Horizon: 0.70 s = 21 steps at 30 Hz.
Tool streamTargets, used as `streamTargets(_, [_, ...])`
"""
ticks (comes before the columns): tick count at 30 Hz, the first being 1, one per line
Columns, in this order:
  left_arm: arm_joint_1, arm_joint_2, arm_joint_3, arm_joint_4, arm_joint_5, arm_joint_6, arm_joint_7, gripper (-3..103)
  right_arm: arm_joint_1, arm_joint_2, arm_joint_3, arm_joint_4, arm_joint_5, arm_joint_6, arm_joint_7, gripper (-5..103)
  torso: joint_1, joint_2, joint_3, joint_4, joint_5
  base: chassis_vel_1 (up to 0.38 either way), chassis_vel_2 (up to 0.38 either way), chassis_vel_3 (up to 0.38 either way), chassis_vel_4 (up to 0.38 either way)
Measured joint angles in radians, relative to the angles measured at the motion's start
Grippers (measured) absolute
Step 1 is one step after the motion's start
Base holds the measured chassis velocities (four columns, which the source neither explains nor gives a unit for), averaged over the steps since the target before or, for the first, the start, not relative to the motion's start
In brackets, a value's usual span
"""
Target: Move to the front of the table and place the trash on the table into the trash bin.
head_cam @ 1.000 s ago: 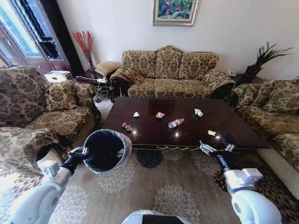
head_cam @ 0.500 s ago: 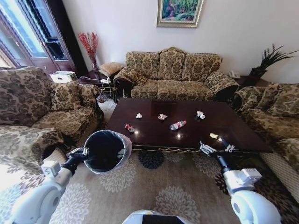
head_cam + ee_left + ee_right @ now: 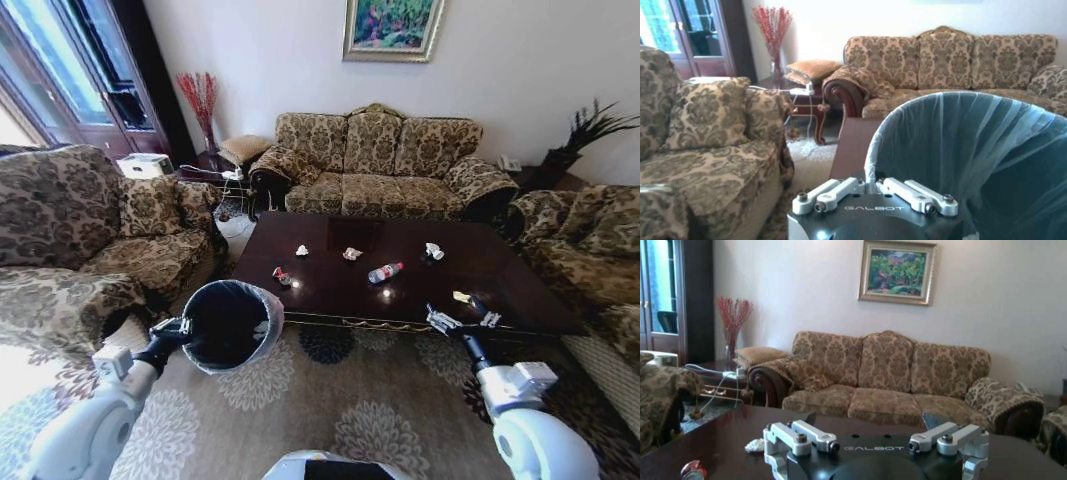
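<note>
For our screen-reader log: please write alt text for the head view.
The left end effector holds the tilted trash bin by its rim at the table, which bears a bottle and scattered litter; the open right end effector hovers at the table's front edge.

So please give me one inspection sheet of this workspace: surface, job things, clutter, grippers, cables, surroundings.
Surface: table, dark and glossy, standing on a patterned carpet.
Job's things: bottle lying on its side near mid-table; can by the near left edge; paper wads farther back; a small yellowish scrap near the right gripper; bin with clear liner, held tilted, left of the table.
Clutter: nothing seen beyond the trash.
Grippers: left gripper shut on the bin's rim; right gripper open at the table's near edge.
Cables: white cords on the side table by the sofa.
Surroundings: sofa behind, armchairs at both sides.
</note>
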Motion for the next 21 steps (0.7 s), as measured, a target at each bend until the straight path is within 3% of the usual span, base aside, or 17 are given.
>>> streamTargets(11, [-0.007,0.002,0.023,0.004,0.005,-0.001,-0.03,2,0.002,-0.006,-0.001,0.002,-0.007,-0.004,0.001,100,0.026,0.056,0.031,-0.0003,0.0,0.022,0.023,0.026,0.026])
streamTargets(16, [-0.009,0.0,0.039,0.015,0.007,-0.006,-0.083,2,0.005,-0.004,-0.003,-0.001,-0.011,-0.004,0.001,100,0.039,0.085,0.045,0.0003,0.0,0.0,0.0,0.0,0.0])
streamTargets(21, [-0.01,-0.004,0.058,0.021,0.035,-0.057,-0.13,2,0.012,-0.004,-0.001,-0.009,-0.01,-0.014,-0.012,100,0.049,0.106,0.058,0.0005,0.0,0.0,0.0,0.0,0.0])
